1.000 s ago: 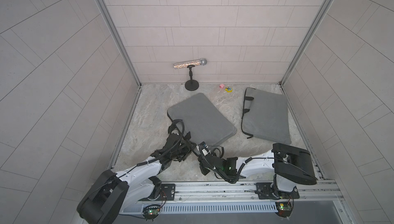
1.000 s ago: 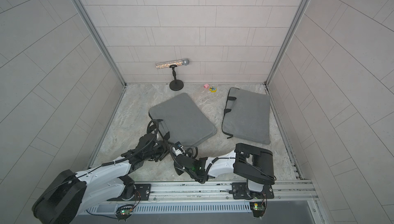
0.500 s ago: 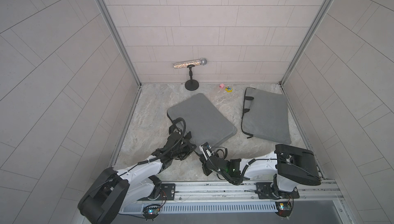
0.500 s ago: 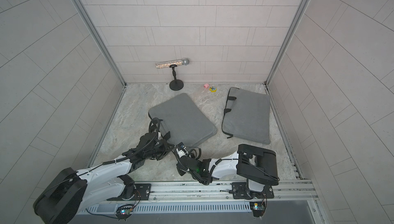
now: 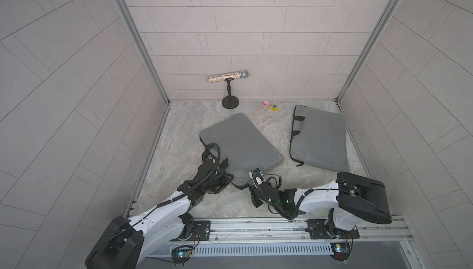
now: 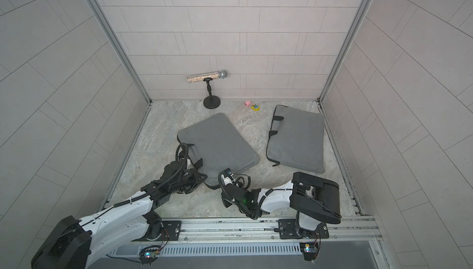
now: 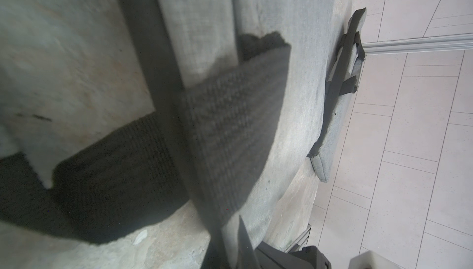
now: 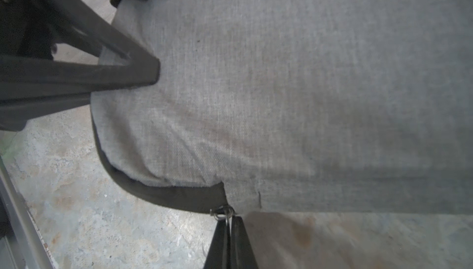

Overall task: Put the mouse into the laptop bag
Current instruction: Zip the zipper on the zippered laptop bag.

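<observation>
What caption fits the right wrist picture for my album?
Right hand pinching the zipper pull of the grey laptop bag.

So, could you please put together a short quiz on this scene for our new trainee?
1. Pick one: the right gripper is shut on A) a mouse, B) the zipper pull of the nearer laptop bag, C) nothing at all.
2. True or false: the farther laptop bag lies apart from the nearer one, by the right wall.
3. Name it: what glittery thing sits crosswise in the black stand at the back wall?
Key: 1 B; 2 true; 3 the microphone.
</observation>
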Motion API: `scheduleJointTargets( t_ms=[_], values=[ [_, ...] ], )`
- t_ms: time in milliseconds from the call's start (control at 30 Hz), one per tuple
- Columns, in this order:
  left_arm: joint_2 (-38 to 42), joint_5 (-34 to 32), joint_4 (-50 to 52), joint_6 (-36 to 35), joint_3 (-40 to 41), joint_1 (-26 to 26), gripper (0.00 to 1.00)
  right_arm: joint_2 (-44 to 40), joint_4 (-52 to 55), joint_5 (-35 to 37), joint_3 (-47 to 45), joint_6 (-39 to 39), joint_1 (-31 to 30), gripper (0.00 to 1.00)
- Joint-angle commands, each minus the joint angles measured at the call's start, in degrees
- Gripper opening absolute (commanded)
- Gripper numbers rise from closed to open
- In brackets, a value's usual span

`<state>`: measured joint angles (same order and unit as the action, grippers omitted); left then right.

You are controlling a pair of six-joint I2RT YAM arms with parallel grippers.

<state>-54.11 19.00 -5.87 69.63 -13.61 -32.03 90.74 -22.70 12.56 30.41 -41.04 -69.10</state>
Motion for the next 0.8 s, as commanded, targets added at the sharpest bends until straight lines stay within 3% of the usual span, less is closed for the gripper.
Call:
scheduleJointTargets(
  t_ms=[0, 133, 200, 267, 333, 400, 567, 633, 767],
  values=[
    [0.7, -0.7, 0.0, -1.2, -1.2, 0.0, 0.00, -0.2, 6.9, 4.4, -0.6, -1.3, 4.3, 0.00],
    [0.9, -1.5, 1.7, -1.3, -1.4, 0.0, 0.00, -2.2, 10.9, 2.8, 0.9, 0.0, 5.1, 0.00],
    [1.4, -2.7, 4.5, -2.1, -2.6, 0.0, 0.23, -4.1, 12.3, 3.5, 0.7, 0.1, 5.2, 0.22],
    [2.5, -5.3, 9.4, -3.7, -4.9, 0.0, 0.61, -7.1, 15.0, 4.8, 0.5, -0.2, 5.2, 0.55],
    [4.1, -8.5, 15.3, -5.2, -7.2, 0.1, 0.79, -10.9, 18.8, 6.4, 0.1, -0.6, 5.2, 0.71],
    [6.1, -12.5, 20.3, -6.1, -8.8, 0.3, 0.90, -15.9, 22.9, 8.8, -0.3, -1.4, 5.2, 0.80],
    [13.4, -16.7, 32.4, -10.2, -14.7, 3.9, 0.96, -34.6, 36.4, 14.4, -0.8, -4.8, 5.9, 0.86],
    [16.0, -22.3, 38.0, -11.5, -18.2, 4.6, 0.99, -42.2, 44.3, 16.3, 1.5, -6.5, 6.4, 0.87],
    [18.2, -33.5, 43.7, -14.7, -25.2, 4.8, 1.00, -52.1, 55.2, 21.6, 9.8, -8.8, 9.2, 1.00]
  ],
)
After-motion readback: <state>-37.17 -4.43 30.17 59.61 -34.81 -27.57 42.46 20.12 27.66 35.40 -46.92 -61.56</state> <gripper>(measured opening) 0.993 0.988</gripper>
